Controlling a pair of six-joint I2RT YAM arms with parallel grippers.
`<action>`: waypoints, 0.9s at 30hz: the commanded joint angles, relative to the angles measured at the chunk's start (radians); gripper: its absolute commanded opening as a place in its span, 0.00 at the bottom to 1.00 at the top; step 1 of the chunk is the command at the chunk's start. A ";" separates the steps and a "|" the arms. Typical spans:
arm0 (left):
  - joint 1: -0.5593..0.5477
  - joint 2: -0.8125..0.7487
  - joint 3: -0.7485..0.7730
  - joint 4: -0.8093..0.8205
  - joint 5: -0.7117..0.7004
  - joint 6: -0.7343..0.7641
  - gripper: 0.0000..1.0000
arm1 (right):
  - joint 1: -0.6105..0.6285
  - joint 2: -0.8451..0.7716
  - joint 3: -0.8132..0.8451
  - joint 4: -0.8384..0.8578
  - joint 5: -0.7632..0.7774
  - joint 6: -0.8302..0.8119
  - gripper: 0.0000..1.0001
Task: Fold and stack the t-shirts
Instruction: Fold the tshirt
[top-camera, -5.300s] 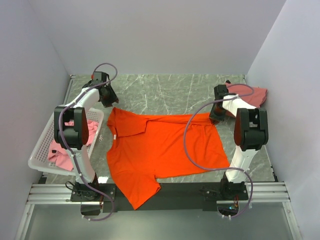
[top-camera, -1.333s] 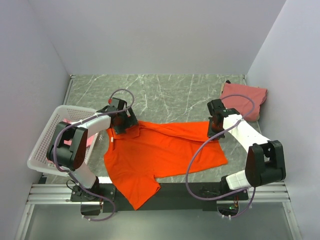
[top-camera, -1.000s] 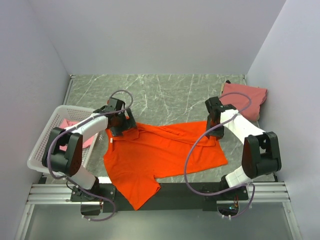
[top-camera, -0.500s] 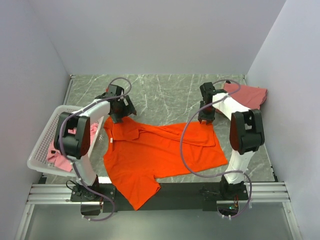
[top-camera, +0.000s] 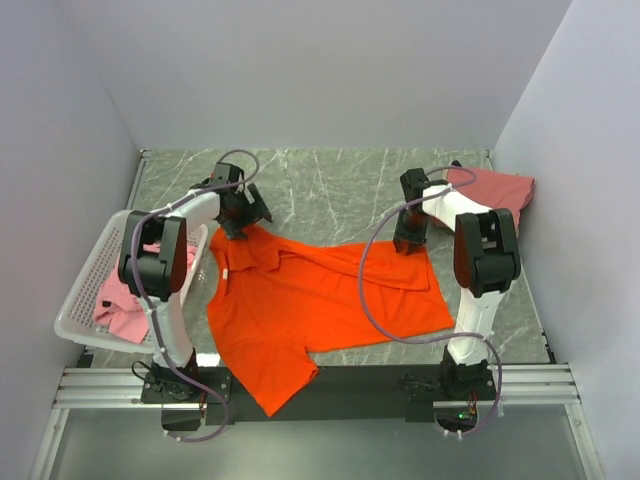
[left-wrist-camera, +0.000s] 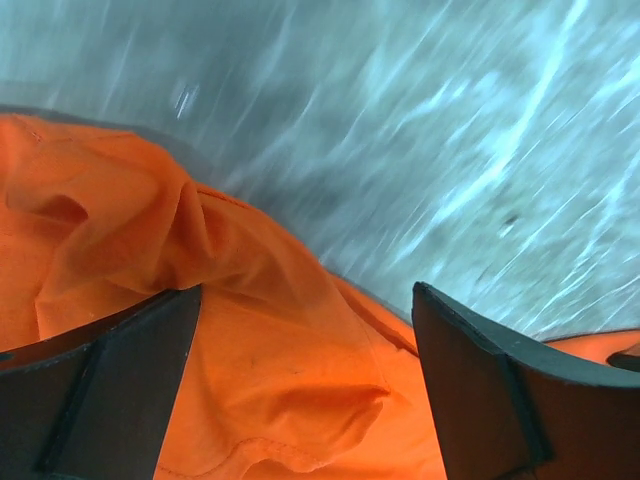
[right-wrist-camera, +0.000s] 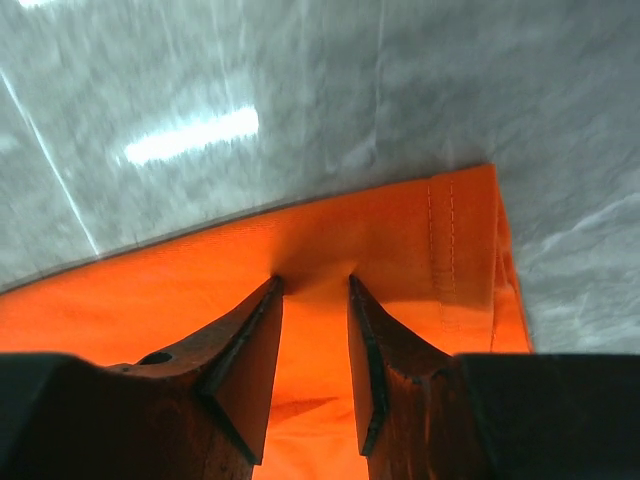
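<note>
The bright orange t-shirt (top-camera: 320, 295) lies spread on the marble table, its far edge rumpled. My left gripper (top-camera: 243, 222) hovers over the collar end at the shirt's far left, open wide; in the left wrist view its fingers (left-wrist-camera: 306, 300) straddle a loose fold of orange cloth (left-wrist-camera: 250, 340) without pinching it. My right gripper (top-camera: 407, 243) is at the shirt's far right corner. Its fingers (right-wrist-camera: 313, 283) stand a narrow gap apart, tips pressed on the hem (right-wrist-camera: 200, 290), with a small pucker of cloth between them. A salmon-pink t-shirt (top-camera: 495, 190) lies at the back right.
A white perforated basket (top-camera: 75, 320) stands at the left edge with a lighter pink t-shirt (top-camera: 125, 310) in it. Grey walls close in the back and both sides. The arms' bases and a metal rail (top-camera: 320, 385) run along the near edge.
Both grippers moved toward each other, and the shirt's far edge shifted slightly toward the front. The right jaws widened slightly. The left jaws opened wide.
</note>
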 joint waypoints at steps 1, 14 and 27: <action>0.011 0.096 0.075 0.008 0.001 0.048 0.94 | -0.027 0.072 0.052 0.013 0.022 0.012 0.39; 0.008 0.317 0.431 -0.027 0.096 0.136 0.93 | -0.099 0.142 0.173 -0.061 0.022 -0.009 0.39; 0.008 -0.050 0.148 -0.054 -0.182 0.059 0.89 | -0.082 -0.057 0.153 -0.047 -0.062 -0.023 0.40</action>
